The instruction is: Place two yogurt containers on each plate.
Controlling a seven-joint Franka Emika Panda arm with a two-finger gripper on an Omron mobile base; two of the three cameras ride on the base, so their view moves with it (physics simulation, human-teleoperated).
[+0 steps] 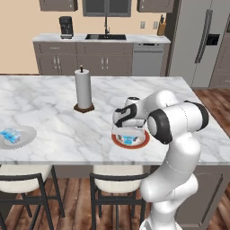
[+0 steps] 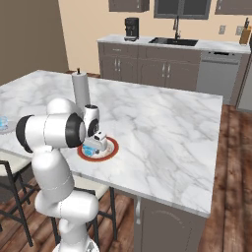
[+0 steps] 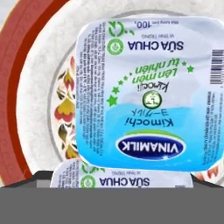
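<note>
- Two small light-blue and white yogurt containers (image 3: 146, 94) are lying on the round white plate with the red-orange rim (image 3: 19, 57) right under my tool (image 1: 129, 133); the second yogurt container (image 3: 122, 180) is peeking out at the hand view's bottom edge, touching the first.
- I am hovering low over them; I cannot tell from the pictures how wide my tool stands, and I cannot make out anything gripped.
- I am judging this the release: lifting straight up should keep both packs from tipping.
- That plate is sitting near the marble tabletop (image 1: 54, 90)'s near edge, so I am avoiding any sideways drag.
- More yogurt containers (image 1: 10, 134) are resting on the plain pale grey-white plate (image 1: 28, 137), well apart leftward; the upright white paper-towel roll (image 1: 83, 88) stands behind, with open room between.
</note>
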